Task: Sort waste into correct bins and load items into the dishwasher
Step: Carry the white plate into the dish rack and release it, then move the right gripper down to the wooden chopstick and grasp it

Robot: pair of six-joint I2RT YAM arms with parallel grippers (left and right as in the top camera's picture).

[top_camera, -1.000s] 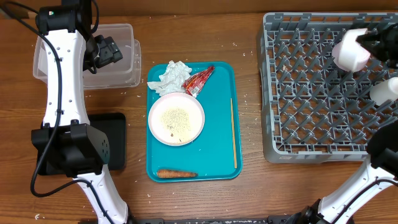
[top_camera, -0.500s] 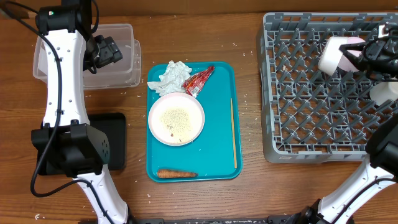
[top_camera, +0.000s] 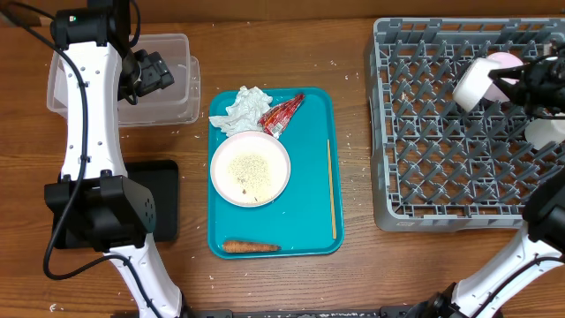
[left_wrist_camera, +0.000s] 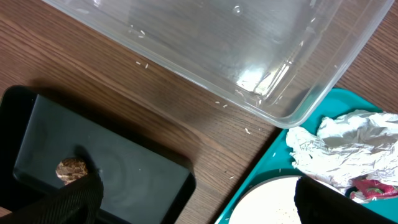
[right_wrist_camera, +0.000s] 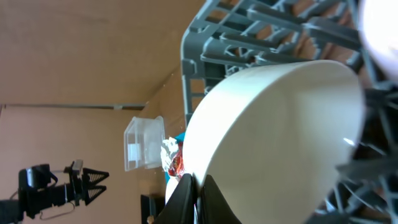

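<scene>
Right jaws are clenched on the rim of a small white bowl [top_camera: 470, 83]. From overhead I see it tipped on its side above the top right part of the grey dish rack [top_camera: 424, 177], just left of the jaws. Another white dish [top_camera: 543, 131] sits at the rack's right edge, too cut off for me to say which. Left jaws hang released over the clear tub [top_camera: 172, 102], well apart from the teal tray [top_camera: 313, 177]. That tray carries the plate [top_camera: 275, 190] with loose rice [top_camera: 250, 170], the crumpled napkin [top_camera: 243, 108], the red wrapper [top_camera: 284, 115], the carrot [top_camera: 251, 247] and a thin wooden stick [top_camera: 332, 188]. The black tray [top_camera: 163, 208] lies on the tabletop [top_camera: 353, 53] below the tub. On the left wrist camera both fingertips [left_wrist_camera: 74, 199] stand far apart at the bottom corners. The brown food lump [left_wrist_camera: 71, 169] rests in the black tray just above the left one, and the napkin and wrapper are near the right one. On the right wrist camera the bowl fills about a third of the picture, its rim pinched between the closed fingertips [right_wrist_camera: 186, 193], with rack pegs behind it.
</scene>
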